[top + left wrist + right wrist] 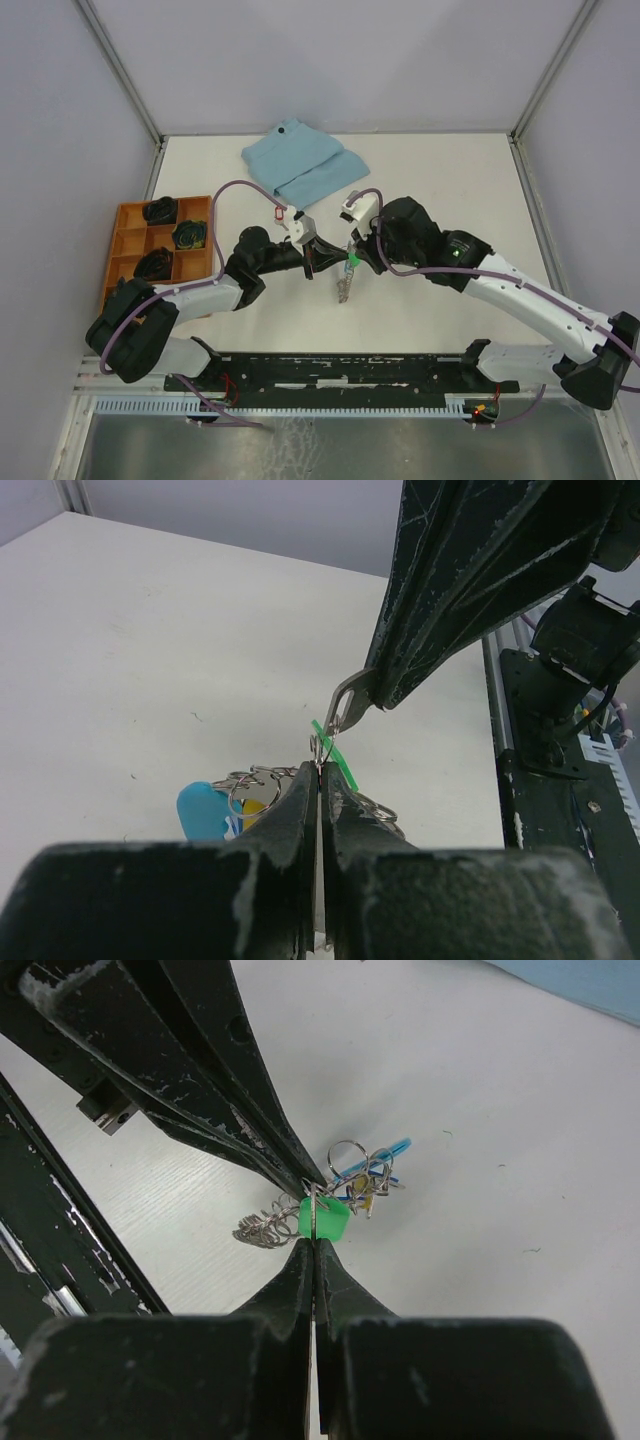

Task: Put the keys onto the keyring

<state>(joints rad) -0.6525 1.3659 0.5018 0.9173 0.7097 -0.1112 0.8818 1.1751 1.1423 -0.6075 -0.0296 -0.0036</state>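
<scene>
Threading step, above mid-table (pixel 450 180): left claw (pixel 326 261), entering from 9 o'clock, is pinched together on the keyring (pixel 343 288); right claw (pixel 357 254), from 3 o'clock, clamps a thin metal ring beside the green key (pixel 352 261). Next move probably calls for fine alignment.

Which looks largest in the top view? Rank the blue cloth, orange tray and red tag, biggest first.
1. Blue cloth and orange tray: about alike, and the tray is partly hidden, so no ranking between them.
2. Red tag: far smallest.

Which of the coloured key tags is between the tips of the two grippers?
The green tag, right where the left gripper and the right gripper meet. The red tag sits on the left gripper's white mount, by the purple cable.
</scene>
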